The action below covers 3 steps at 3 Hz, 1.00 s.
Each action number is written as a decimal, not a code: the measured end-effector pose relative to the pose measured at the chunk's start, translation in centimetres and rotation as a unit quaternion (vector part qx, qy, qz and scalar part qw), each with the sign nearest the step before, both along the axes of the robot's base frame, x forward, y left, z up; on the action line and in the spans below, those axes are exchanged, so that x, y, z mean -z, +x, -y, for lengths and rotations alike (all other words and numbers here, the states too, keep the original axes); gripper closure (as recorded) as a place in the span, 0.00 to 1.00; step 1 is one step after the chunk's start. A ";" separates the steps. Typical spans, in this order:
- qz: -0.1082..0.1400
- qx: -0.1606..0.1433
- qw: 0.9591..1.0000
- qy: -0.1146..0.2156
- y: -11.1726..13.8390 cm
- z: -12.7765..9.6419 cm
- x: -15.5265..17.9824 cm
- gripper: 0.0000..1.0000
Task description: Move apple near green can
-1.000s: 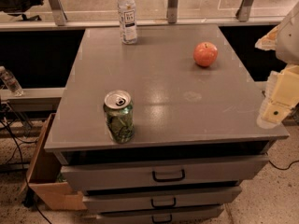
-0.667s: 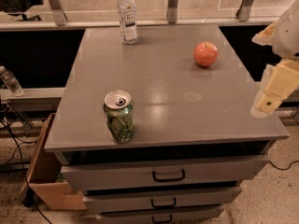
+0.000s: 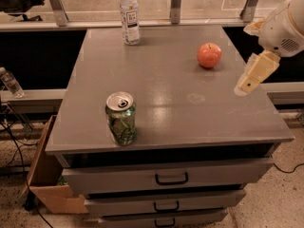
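Round red-orange apple [image 3: 209, 55]: grey metal bench [image 3: 166, 103], far right corner. Green patterned can [image 3: 121, 118]: near left edge. Cream gripper [image 3: 251, 75]: right edge, open; best centred over apple before descending.

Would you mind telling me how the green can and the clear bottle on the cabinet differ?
The green can is short, opaque and patterned green; the bottle is taller and clear, with a white cap. The green can stands near the front left of the cabinet top; the bottle stands at its back edge. Both are upright. The gripper hovers by the right edge, nearer the apple.
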<state>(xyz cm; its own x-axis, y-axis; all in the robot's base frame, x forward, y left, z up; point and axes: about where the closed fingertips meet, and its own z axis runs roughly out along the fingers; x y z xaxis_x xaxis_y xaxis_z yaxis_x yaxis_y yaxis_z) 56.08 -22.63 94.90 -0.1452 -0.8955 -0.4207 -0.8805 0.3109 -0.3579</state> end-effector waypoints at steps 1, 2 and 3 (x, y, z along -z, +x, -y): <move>0.034 0.004 0.999 0.034 4.6 -0.2 1.4 0.00; 0.064 0.027 0.995 0.074 9.1 0.7 2.8 0.00; 0.078 0.053 0.988 0.121 12.6 1.7 4.2 0.00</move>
